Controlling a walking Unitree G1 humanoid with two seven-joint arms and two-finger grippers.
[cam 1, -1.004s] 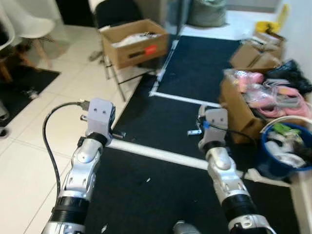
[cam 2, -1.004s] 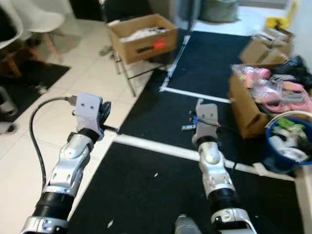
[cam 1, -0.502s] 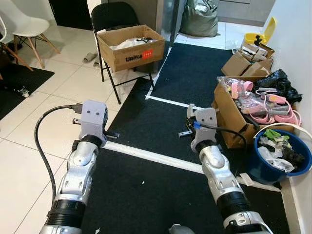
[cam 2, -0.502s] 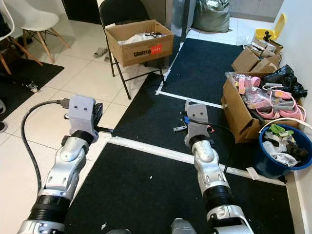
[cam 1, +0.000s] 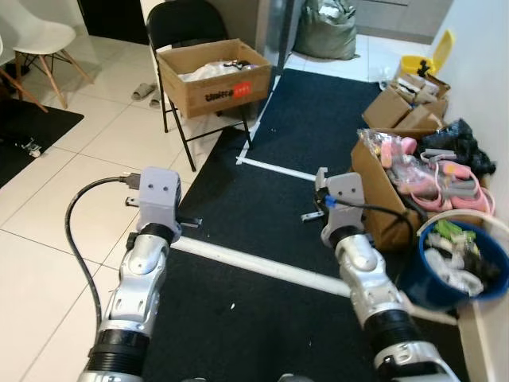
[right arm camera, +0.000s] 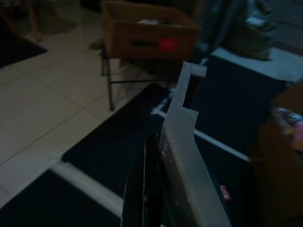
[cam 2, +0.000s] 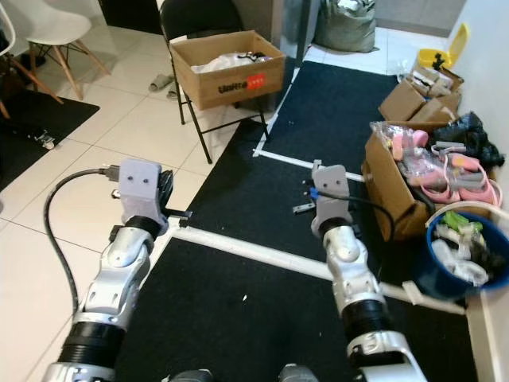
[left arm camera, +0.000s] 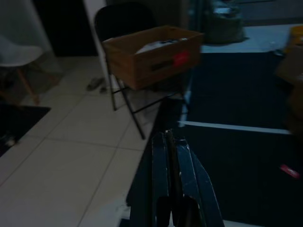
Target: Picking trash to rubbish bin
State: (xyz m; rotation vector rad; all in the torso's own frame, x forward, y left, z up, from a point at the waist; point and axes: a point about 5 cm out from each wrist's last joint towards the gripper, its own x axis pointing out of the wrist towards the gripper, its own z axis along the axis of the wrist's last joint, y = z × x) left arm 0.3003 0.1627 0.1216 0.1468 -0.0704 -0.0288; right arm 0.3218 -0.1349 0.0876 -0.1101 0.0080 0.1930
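A blue rubbish bin [cam 1: 421, 290] heaped with trash stands on the floor at the right, by the wall. Left of the bin, above the black mat, my right gripper [cam 1: 310, 215] is shut on nothing. Over the mat's left edge my left gripper [cam 1: 191, 224] is held out level, its fingers [left arm camera: 163, 161] shut with nothing between them. A small red scrap [right arm camera: 224, 193] lies on the mat ahead.
A cardboard box [cam 1: 213, 76] rests on a black folding chair ahead on the left. An open box of pink items [cam 1: 398, 171] sits just behind the bin, with more boxes [cam 1: 406, 107] and a black bag [cam 1: 461, 143] beyond. White tape lines [cam 1: 254, 267] cross the mat.
The whole picture has shifted as the camera moved. Both arms keep the same pose, and the right gripper still holds nothing.
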